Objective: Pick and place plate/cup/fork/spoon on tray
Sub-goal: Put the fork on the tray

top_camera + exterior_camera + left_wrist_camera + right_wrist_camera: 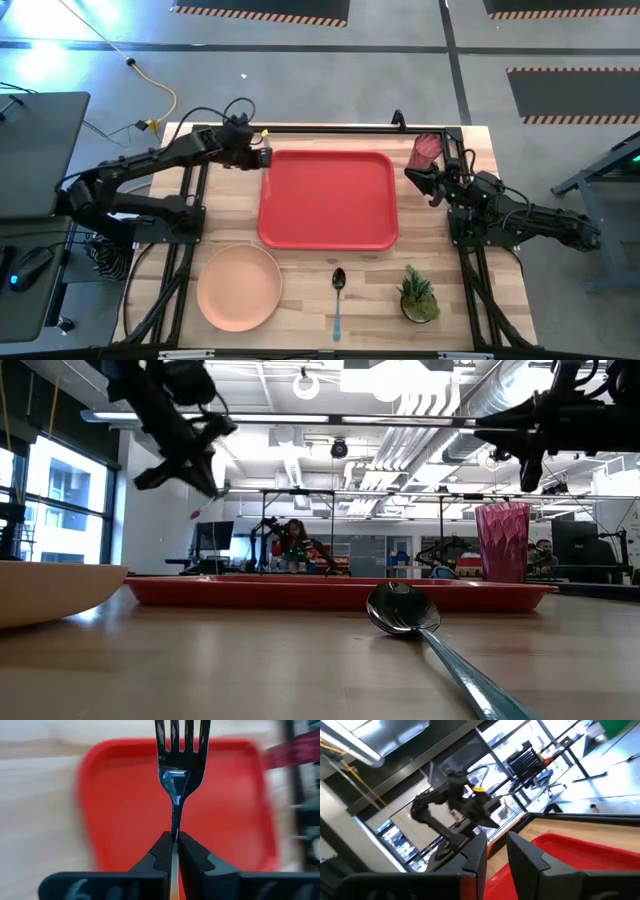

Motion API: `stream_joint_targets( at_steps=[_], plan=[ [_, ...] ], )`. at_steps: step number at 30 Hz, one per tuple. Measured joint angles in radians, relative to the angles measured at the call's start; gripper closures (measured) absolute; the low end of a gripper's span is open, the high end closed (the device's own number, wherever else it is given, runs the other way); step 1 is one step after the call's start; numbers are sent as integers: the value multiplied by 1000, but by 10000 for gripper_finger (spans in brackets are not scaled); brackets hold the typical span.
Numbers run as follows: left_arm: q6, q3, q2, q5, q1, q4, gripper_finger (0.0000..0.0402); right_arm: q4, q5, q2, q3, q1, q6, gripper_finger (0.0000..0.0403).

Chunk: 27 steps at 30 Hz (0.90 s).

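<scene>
My left gripper (260,157) is above the far left corner of the red tray (328,198) and is shut on the fork (181,765), whose silver tines point out over the tray. My right gripper (422,180) is in the air next to the red-pink cup (426,150). Its fingers (496,855) stand a narrow gap apart with nothing between them. The cup (502,540) stands upright on the table by the tray's far right corner. The peach plate (240,287) and the blue-handled spoon (338,298) lie on the table near the front edge. My left gripper pinches the fork's thin metal neck (175,827), just behind the tines, between its two fingertips. The fingers come from the table's left and lie across the fork. The tines stick out to one side of them. The fork is lifted clear above the tray.
A small potted green plant (418,295) stands on the table at the front right, next to the spoon. The tray's inside (130,810) is bare. A black frame runs along the table's far edge and down both sides.
</scene>
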Motion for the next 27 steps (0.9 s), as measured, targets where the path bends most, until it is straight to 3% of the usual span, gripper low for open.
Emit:
stream_joint_targets(
  at_steps=[9, 19, 27],
  plan=[
    [-114, 0, -5, -9, -125, 189, 392, 0, 38, 0, 0, 0, 2, 336],
    [-214, 0, -1, -122, -212, 94, 392, 1, 38, 0, 0, 0, 10, 336],
    [-255, 6, 54, -92, -236, 37, 392, 0, 39, 0, 0, 0, 10, 336]
  ],
)
